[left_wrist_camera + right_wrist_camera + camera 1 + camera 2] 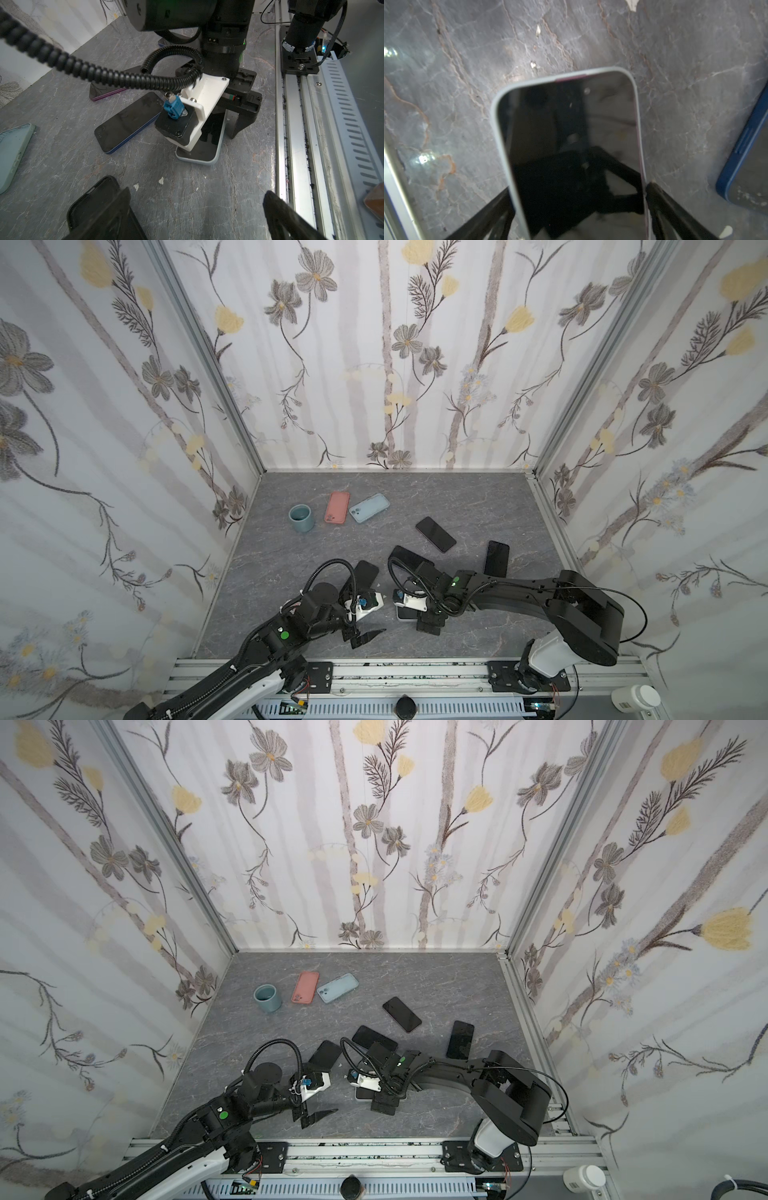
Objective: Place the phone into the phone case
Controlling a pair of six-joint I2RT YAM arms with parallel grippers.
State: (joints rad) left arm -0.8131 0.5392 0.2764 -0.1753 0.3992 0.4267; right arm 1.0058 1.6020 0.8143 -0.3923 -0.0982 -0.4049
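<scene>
Right arm: it extended from its base on the front rail [407, 672] leftward toward the middle. The forearm was low and nearly level over the table [478, 497], and the wrist was bent down.

The right gripper [579, 189] pointed down over the phone [566, 135]. The phone lay flat and screen-up near the table's front edge, seated in the light-blue phone case [494, 116].

The jaws were wide, astride the phone's long sides. One fingertip [651, 187] touched the case rim, and the other sat just beside the opposite rim. I could not tell from the wrist view whether they were clamping.

Left arm: the elbow was folded close to the rail, with the wrist turned toward the right arm and the fingers tilted shallowly at the table. The left gripper [197, 209] had its jaws wide over bare table, with nothing between them. In the wrist view one finger overlapped the black case [93, 207]; contact could not be judged.

Edges and room:
- The case's short end rim was fully exposed, with bare table beyond it.
- A blue-edged phone [126, 124] lay near the cased phone at an angle. In the right wrist view, table showed between the two.
- A purple-edged phone [108, 91] lay beyond the blue-edged one.
- A strip of bare table separated the two grippers in both top views.
- A cup [301, 518], a pink case [336, 507] and a pale-blue case [369, 508] sat at the back left, well apart from both arms.
- The back right of the table was open.
</scene>
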